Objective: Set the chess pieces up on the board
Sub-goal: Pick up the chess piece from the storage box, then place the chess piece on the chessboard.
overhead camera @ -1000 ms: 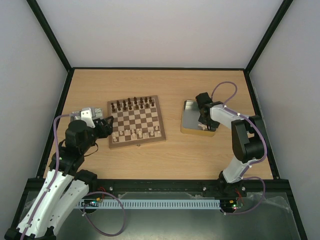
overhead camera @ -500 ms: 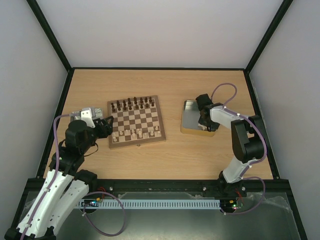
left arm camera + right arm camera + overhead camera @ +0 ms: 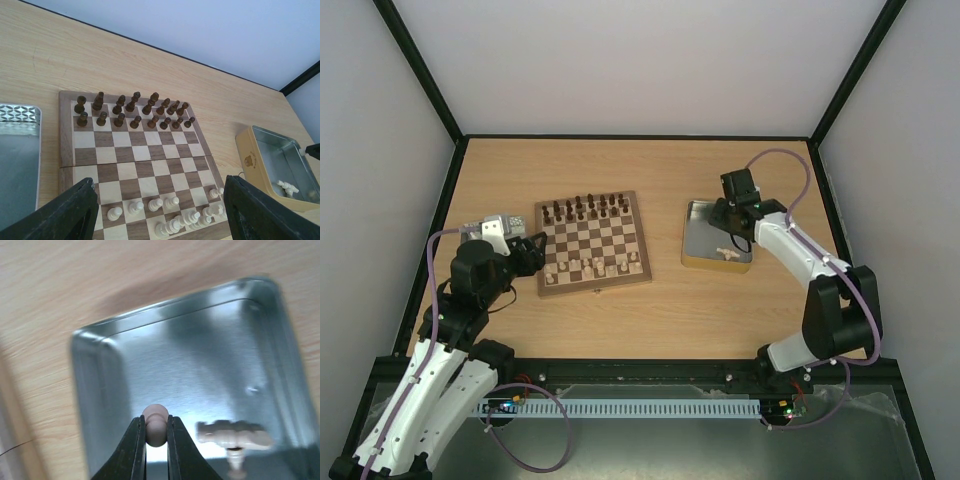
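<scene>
"Right wrist view: what does the right gripper [image 3: 155,432] have?" asks the first observer.

"Closed on a pale pawn [image 3: 155,415], pinched at the body, round head poking past the fingertips. Long axis looks to run along the fingers; the base is hidden. It hangs over the tin [image 3: 200,355]. Two more pale pieces lie flat on the tin floor, just beside."

"And the board [image 3: 592,243]?"

"Top view: well apart from the tin, toward the robot's left. So the carry likely goes leftward, to the near rows, where the pale pieces [image 3: 170,220] stand with gaps among them. Dark pieces [image 3: 132,107] fill the far rows."

"Left gripper [image 3: 159,187]?"

"Jaws wide, nothing between them, hovering at the board's left edge. It is the nearer arm to the board, but the pawn sits with the right arm, so the next move is probably the right arm's."
</scene>
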Available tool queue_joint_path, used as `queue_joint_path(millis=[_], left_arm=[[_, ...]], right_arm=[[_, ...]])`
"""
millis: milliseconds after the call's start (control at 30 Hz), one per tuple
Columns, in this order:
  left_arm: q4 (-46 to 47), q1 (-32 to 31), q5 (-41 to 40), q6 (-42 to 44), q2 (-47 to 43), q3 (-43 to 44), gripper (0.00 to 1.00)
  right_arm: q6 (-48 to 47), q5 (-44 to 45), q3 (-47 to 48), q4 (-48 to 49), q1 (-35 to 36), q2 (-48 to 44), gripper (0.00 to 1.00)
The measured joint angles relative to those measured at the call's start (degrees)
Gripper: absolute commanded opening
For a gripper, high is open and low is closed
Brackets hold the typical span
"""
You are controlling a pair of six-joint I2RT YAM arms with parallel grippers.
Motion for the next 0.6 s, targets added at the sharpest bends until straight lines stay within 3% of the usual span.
queue_joint_path(millis=[300,600], left_arm=[[0.0,0.0,0.0,0.0,0.0,-0.1,0.70],[0.0,0.0,0.0,0.0,-0.1,-0.1,0.70]], right_arm=[[1.7,-6.3,5.9,1.7,12.7,0.6,0.07],[2.1,-5.6,16.6,1.6,25.8,12.0,0.08]])
